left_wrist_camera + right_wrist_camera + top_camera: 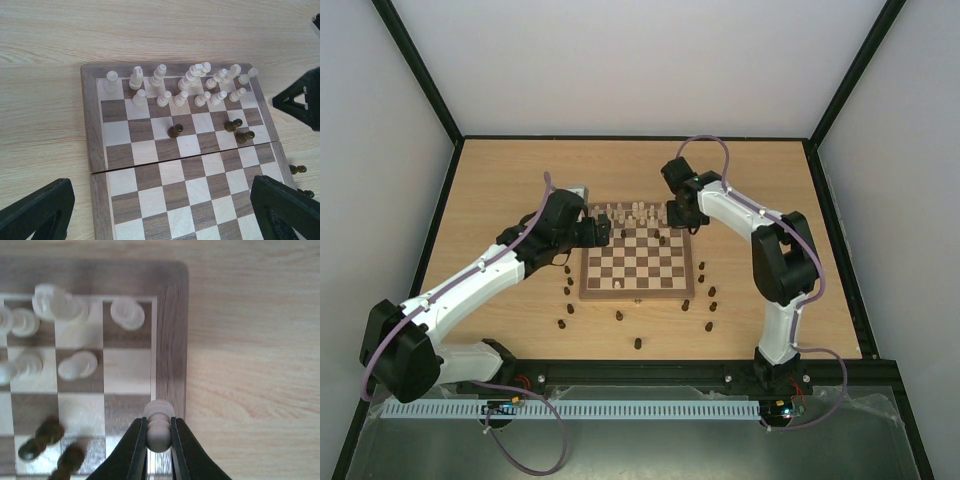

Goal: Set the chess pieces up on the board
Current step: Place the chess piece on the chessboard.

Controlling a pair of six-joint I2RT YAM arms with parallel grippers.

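The left pincer hangs empty over the board, fingers wide apart. The right pincer is clamped on a cream pawn, its long axis in line with the fingers, above the board's right border. The vacant second-row square lies at about eleven o'clock from it, beside the standing cream pawns; the right arm is nearer.

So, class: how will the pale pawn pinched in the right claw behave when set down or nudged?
The pale pawn looks like turned wood: probably stiff and light. Its rounded profile might slip in the right claw. Being slender, it likely tips if nudged.
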